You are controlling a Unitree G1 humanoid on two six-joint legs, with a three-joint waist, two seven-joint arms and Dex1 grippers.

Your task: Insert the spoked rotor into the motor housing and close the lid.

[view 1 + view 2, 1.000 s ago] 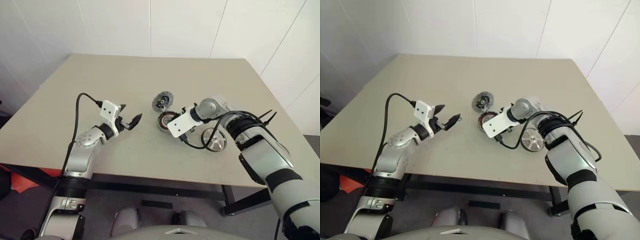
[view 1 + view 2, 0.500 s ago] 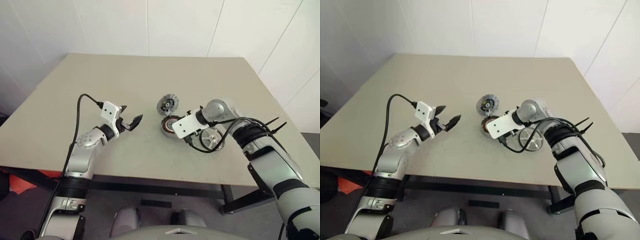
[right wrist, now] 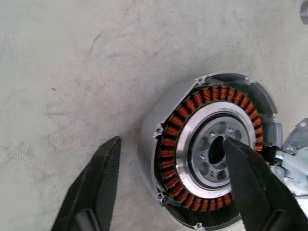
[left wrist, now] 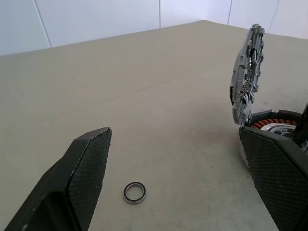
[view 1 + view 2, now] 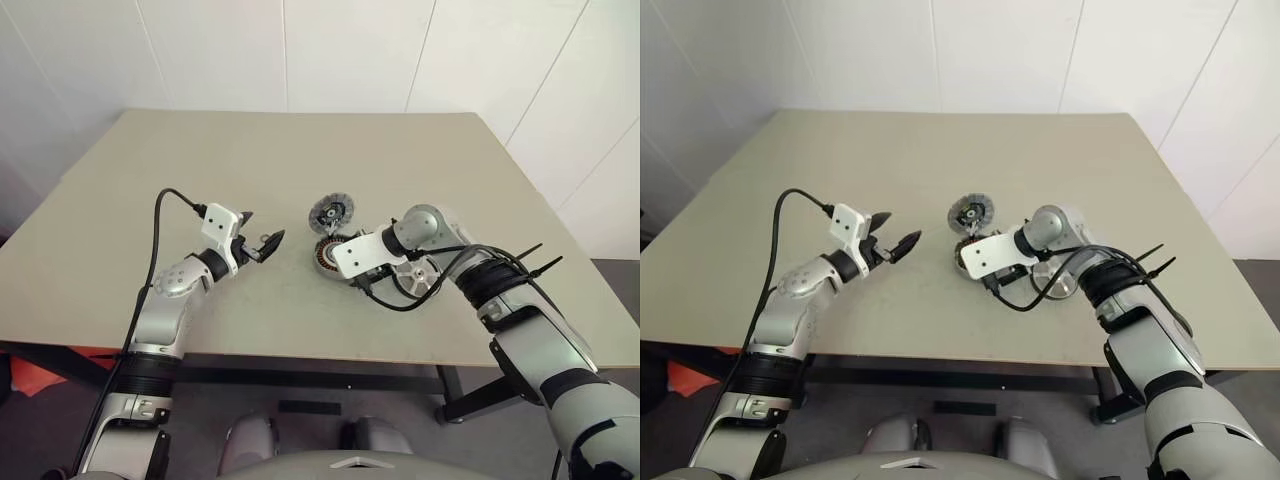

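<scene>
The motor housing (image 3: 202,159) lies on the table, its ring of copper windings and silver inner hub facing up. My right gripper (image 3: 172,144) is open just above it, one finger outside the housing's wall and the other over its centre. The lid (image 5: 331,213) stands on edge right behind the housing (image 5: 325,255), its grey inside with a dark centre showing. Beside my right wrist the spoked rotor (image 5: 427,284) lies flat on the table, partly covered by the arm and its cable. My left gripper (image 5: 262,243) hovers open and empty to the left of the housing.
A small loose ring (image 4: 134,191) lies on the table (image 5: 200,150) under my left gripper. Black cables loop from my right forearm over the rotor. The table's front edge runs close below both arms.
The whole view has shifted. My right forearm has dropped and drawn slightly back, and it now covers part of the rotor. The left arm has kept still.
</scene>
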